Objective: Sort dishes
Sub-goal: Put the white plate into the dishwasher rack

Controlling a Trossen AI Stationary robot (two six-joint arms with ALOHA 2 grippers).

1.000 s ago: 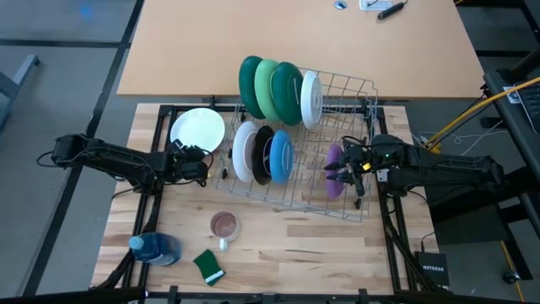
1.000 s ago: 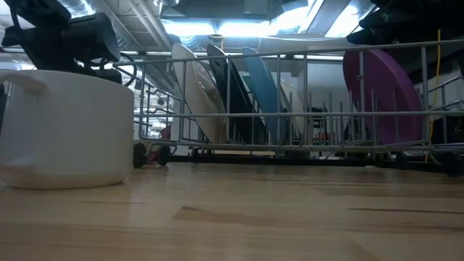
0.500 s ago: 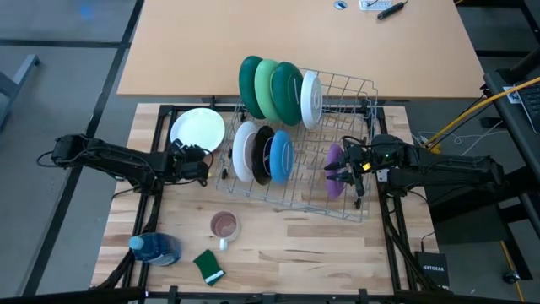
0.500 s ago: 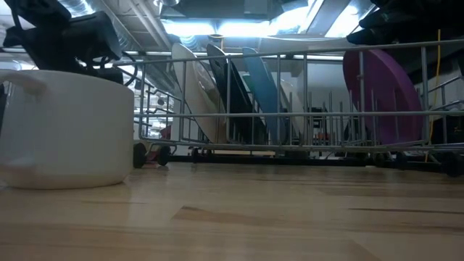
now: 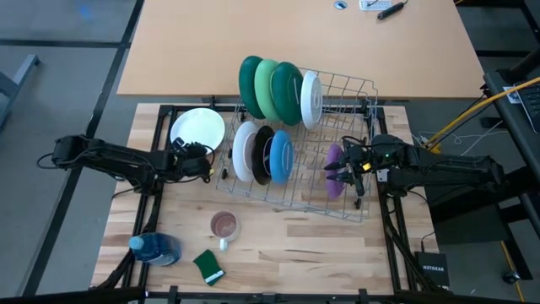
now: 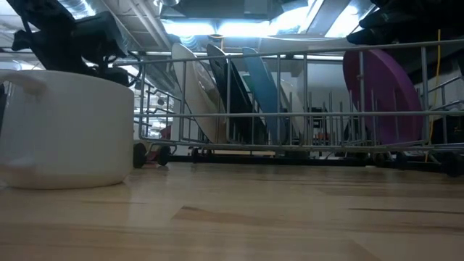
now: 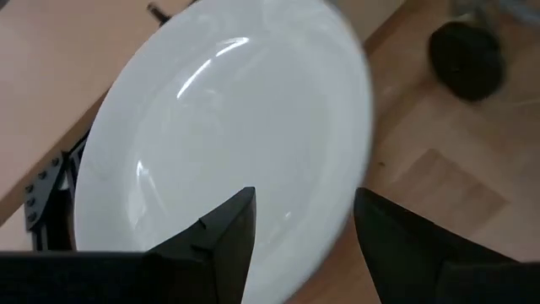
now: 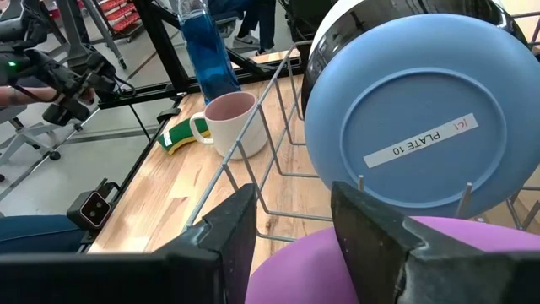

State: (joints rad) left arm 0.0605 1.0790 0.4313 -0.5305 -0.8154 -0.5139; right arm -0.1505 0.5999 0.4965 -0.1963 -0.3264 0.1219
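left gripper [image 7: 299,224] parted over glossy white plate [image 7: 228,135]; right gripper [image 8: 291,224] parted, maybe touching matte purple plate [image 8: 337,266]

Wire dish rack [image 5: 337,143] mid-table, set askew. White mug [image 5: 224,226] with pink inside on near wood, left of centre. Green sponge [image 5: 207,265] nearer edge, just beside blue bottle [image 5: 156,248] standing at near-left corner. Small dark objects [image 5: 381,8] at far right.

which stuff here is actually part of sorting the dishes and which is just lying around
Part of the job: dish rack; green plates; white plate; white, black, blue plate; purple plate; loose white plate.

Lying about: mug; green sponge; blue bottle.
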